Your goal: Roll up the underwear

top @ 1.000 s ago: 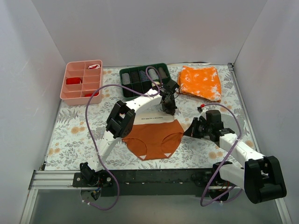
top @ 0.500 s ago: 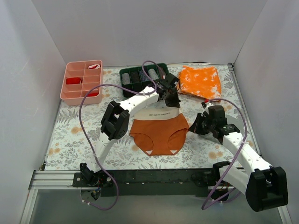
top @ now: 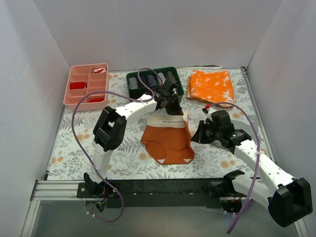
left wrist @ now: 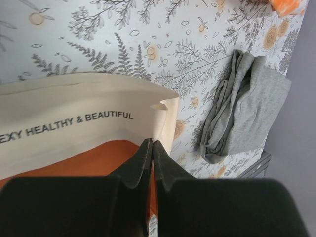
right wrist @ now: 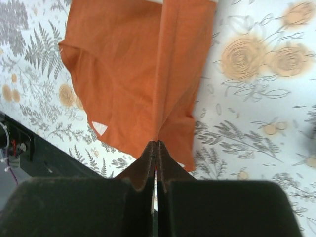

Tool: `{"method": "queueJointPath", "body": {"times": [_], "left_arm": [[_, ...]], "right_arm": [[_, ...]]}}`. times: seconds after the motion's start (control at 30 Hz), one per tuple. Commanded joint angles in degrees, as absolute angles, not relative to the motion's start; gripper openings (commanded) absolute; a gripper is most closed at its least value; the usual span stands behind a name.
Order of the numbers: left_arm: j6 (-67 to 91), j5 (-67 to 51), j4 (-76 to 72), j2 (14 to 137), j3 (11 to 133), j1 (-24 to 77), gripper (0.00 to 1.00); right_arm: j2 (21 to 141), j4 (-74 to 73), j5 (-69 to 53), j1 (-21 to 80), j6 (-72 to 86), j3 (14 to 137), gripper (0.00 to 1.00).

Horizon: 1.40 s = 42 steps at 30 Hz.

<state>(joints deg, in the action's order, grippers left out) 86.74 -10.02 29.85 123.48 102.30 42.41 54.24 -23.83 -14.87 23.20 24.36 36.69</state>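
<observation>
And there is movement on the underwear [top: 167,143]! A second ago it was lying wide and flat on the floral table cover [top: 79,143]. Now its right side is coming in toward the middle, and the garment is looking clearly narrower in the top view.

The left gripper [top: 171,106] is working at the far edge. In the wrist view its fingers [left wrist: 143,158] are pressing together on the corner of the cream waistband [left wrist: 74,118], just below the printed lettering. The right gripper [top: 193,138] is hanging on at the garment's right edge. Its fingers [right wrist: 148,158] are squeezing tight on a crease of rust-orange cloth [right wrist: 133,64] that is running straight into the tips.

The underwear is sitting mid-table, between the two arms. It is well apart from the speckled orange cloth [top: 212,86], the green tray [top: 132,79] and the pink compartment box [top: 74,96]. A folded grey cloth [left wrist: 247,103] is lying close to its right.

This is looking like the preparation, narrowing the piece into a strip. No rolling is showing yet, since the cloth is still lying mostly flat. The risk appears to be the thin fabric slipping from either pinch and the fold springing open.
</observation>
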Motion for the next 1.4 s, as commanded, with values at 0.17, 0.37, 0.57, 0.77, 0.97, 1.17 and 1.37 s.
{"method": "queueJointPath", "body": {"times": [0.17,0.37,0.57,0.77,0.97,1.17,1.37], "left_arm": [[84.4,-13.5,21.9,108.9,89.1,36.4,0.0],[82.4,-16.8,20.1,103.8,81.1,32.2,0.0],[80.9,-18.9,18.6,100.4,75.2,29.3,0.0],[79.3,-19.4,17.9,98.3,70.4,26.7,0.0],[77.9,-19.8,17.8,97.3,66.4,24.1,0.0],[76.7,-20.2,15.1,98.3,63.9,22.0,0.0],[75.2,-21.5,14.7,100.7,65.1,21.1,0.0]], "right_arm": [[60.3,-20.8,-9.4,37.1,32.7,41.7,0.01],[65.1,-19.0,-7.5,43.3,36.0,45.0,0.01],[72.1,-18.7,-5.4,49.7,37.8,49.8,0.01],[79.7,-20.3,-2.6,54.0,38.8,56.1,0.01],[86.0,-20.7,-1.1,56.2,39.8,59.7,0.01],[90.6,-17.7,-1.4,56.5,40.6,61.3,0.01],[94.0,-14.0,-2.9,56.5,40.3,62.5,0.01]]}}
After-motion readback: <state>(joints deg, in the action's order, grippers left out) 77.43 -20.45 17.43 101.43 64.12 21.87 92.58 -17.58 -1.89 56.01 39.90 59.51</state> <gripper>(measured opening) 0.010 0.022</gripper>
